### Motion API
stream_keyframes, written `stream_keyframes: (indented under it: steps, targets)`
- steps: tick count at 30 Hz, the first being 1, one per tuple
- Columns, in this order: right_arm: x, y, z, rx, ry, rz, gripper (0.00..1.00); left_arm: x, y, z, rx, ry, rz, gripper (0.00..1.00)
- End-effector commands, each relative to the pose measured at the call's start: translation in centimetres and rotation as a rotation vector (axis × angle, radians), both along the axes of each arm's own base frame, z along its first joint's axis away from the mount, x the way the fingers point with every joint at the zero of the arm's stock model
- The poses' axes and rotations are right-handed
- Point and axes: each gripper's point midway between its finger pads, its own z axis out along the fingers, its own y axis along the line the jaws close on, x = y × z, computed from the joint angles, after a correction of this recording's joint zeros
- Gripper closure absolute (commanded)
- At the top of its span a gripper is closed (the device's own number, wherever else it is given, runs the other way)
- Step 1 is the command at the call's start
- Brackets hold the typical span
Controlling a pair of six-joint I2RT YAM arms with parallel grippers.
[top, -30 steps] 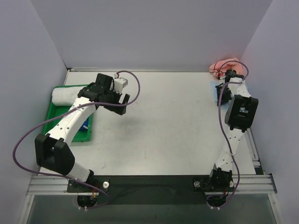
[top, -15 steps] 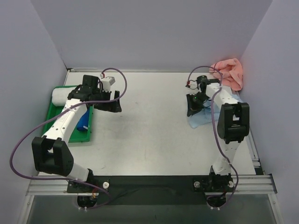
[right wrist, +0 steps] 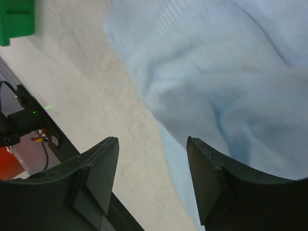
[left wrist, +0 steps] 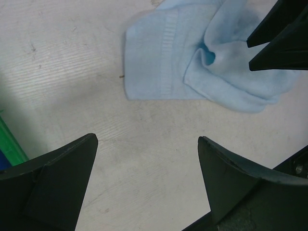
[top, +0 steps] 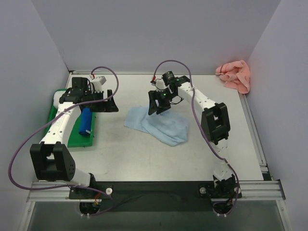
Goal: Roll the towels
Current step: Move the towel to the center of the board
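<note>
Light blue towel: your light blue towel [top: 160, 126] lies loose and rumpled, unrolled, near the middle of the tabletop [top: 144, 161]. One flat corner [left wrist: 154, 67] points toward the left arm, and a raised fold [left wrist: 209, 54] sits by the right arm's fingertips.
Salmon pink towel: you will find the salmon pink towel [top: 236, 75] bunched in the far right corner against the wall, well apart from both arms.
Right gripper: your right gripper [top: 158, 108] hangs over the far edge of the blue towel. Its fingers are spread and nothing is clamped between them; in the wrist view the cloth [right wrist: 216, 82] lies below the gap.
Left gripper: your left gripper [left wrist: 147, 139] is spread wide and empty. It is over bare tabletop, between the tray and the near corner of the blue towel, not touching the cloth.
Green tray: the green tray [top: 77, 139] sits at the left edge of the tabletop, with a dark blue object [top: 86, 121] lying in it, partly under your left arm.
</note>
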Motion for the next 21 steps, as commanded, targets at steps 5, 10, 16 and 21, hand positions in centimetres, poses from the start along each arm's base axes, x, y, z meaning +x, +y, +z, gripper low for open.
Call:
stream_keyframes:
  steps: [5, 10, 16, 21]
  targets:
    - [-4.0, -8.5, 4.4, -0.205, -0.206, -0.047, 0.46, 1.2, -3.2, -3.5, 0.026, 0.015, -0.063, 0.14]
    - [-4.6, -8.7, 0.7, -0.309, -0.172, -0.011, 0.45, 3.0, -2.7, -6.4, 0.102, 0.058, -0.048, 0.25]
    - [-5.6, -6.9, -1.2, -0.329, -0.138, 0.038, 0.39, 4.4, -2.8, -10.5, 0.183, 0.131, -0.063, 0.32]
    - [-5.4, -6.2, -3.3, -0.384, -0.129, 0.059, 0.32, 5.2, -3.4, -13.5, 0.225, 0.183, -0.075, 0.36]
